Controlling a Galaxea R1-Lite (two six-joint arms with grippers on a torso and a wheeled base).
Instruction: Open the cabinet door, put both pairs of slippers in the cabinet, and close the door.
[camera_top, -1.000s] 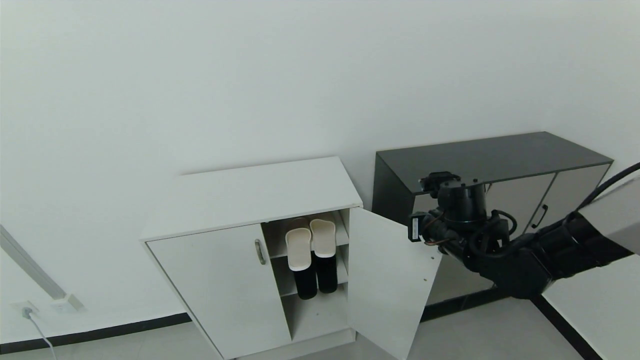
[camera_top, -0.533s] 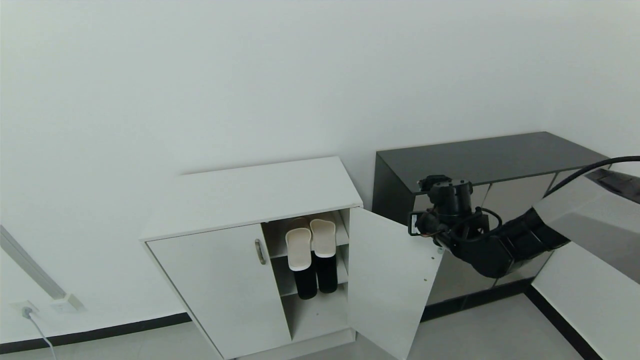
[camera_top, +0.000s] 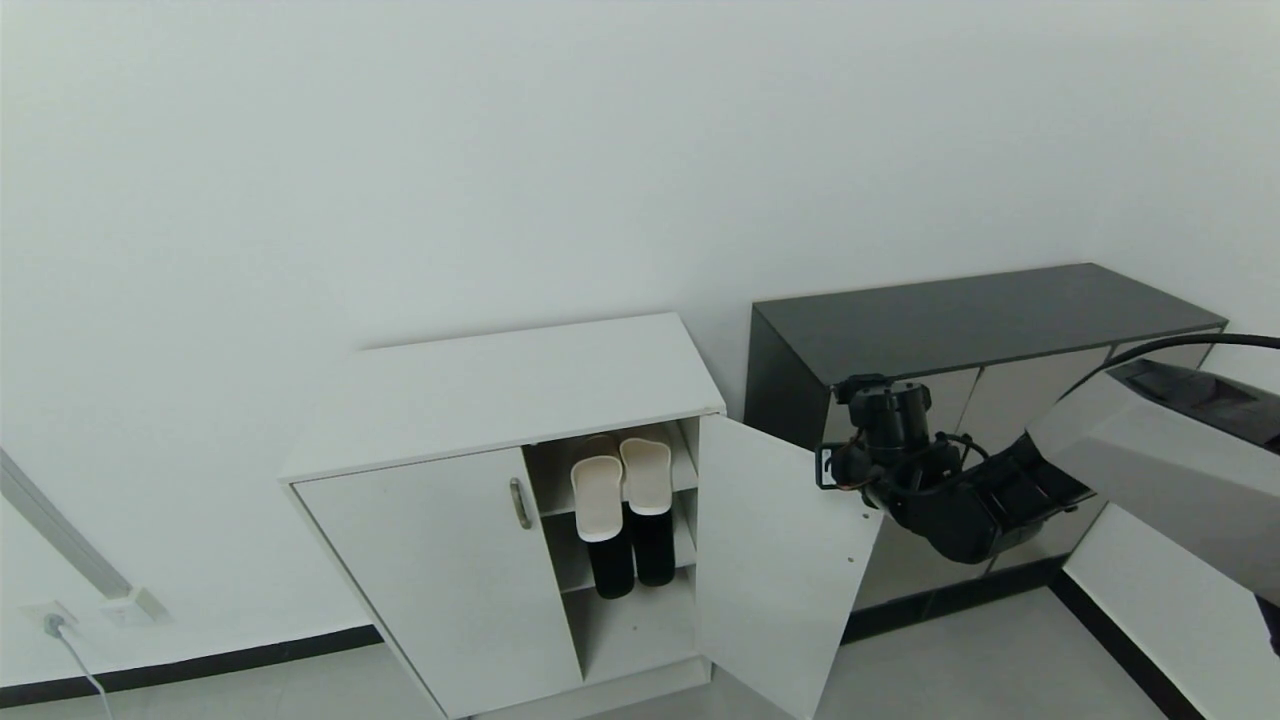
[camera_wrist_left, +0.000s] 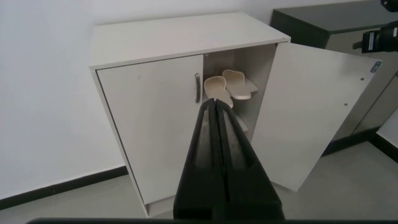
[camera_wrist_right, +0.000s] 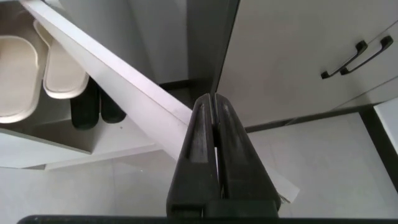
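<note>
Right tool (camera_wrist_right: 215, 99) closed beside cabinet door (camera_wrist_right: 112, 71)

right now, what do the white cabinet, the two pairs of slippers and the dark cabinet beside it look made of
White cabinet: likely laminated board, matte; flat panels, small drilled holes in the open door inner face. Cream slippers and black slippers: probably moulded foam or rubber, smooth, matte, one-piece look. Dark cabinet: likely board too, dark matte top, lighter fronts with a slight sheen.
</note>
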